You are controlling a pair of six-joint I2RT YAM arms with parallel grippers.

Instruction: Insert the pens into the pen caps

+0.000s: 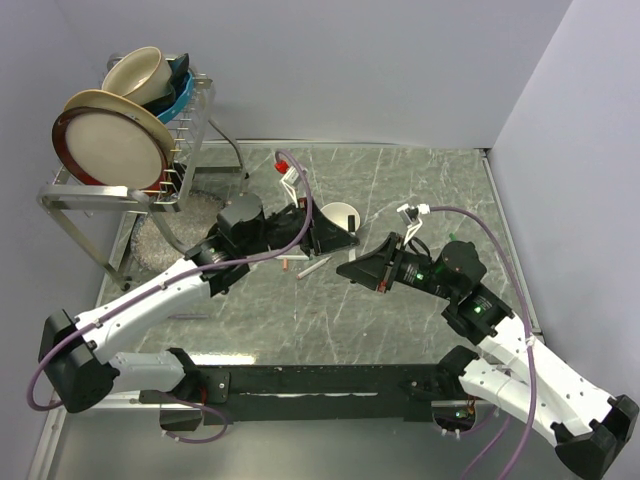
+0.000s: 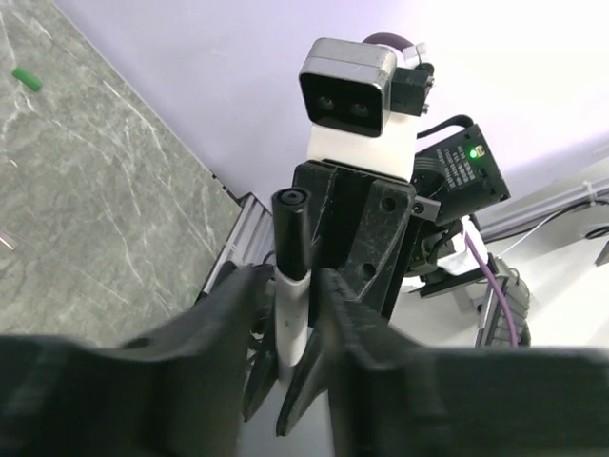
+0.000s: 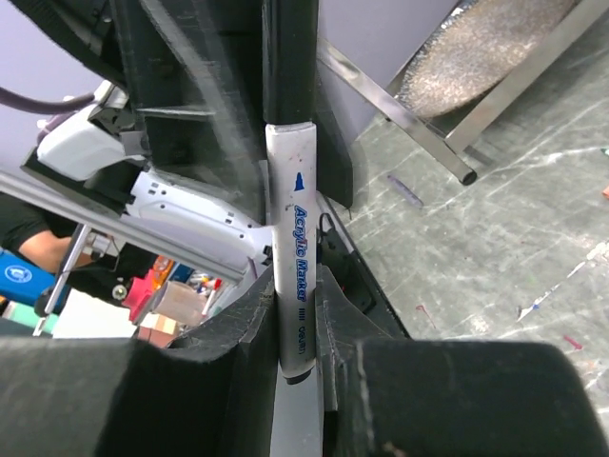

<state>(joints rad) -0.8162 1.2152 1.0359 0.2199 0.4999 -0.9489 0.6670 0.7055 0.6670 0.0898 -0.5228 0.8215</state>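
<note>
A white-barrelled pen (image 3: 290, 219) printed "Acrylic Marker" stands between the fingers of my right gripper (image 3: 293, 286), which is shut on the barrel. A black pen cap (image 3: 288, 57) sits on its far end. The same pen (image 2: 290, 319) and black cap (image 2: 290, 233) show in the left wrist view. There my left gripper (image 2: 290, 286) flanks the barrel with its jaws slightly apart. From above, the left gripper (image 1: 338, 238) and right gripper (image 1: 350, 268) meet tip to tip over the table's middle. A second pen (image 1: 313, 267) lies below them, beside a small red cap (image 1: 285, 266). A green cap (image 2: 27, 78) lies alone.
A cream bowl (image 1: 340, 215) stands just behind the left gripper. At the back left is a wire dish rack (image 1: 190, 130) with plates and bowls, and a round mat (image 1: 165, 235) lies under it. Walls close the table at the back and right.
</note>
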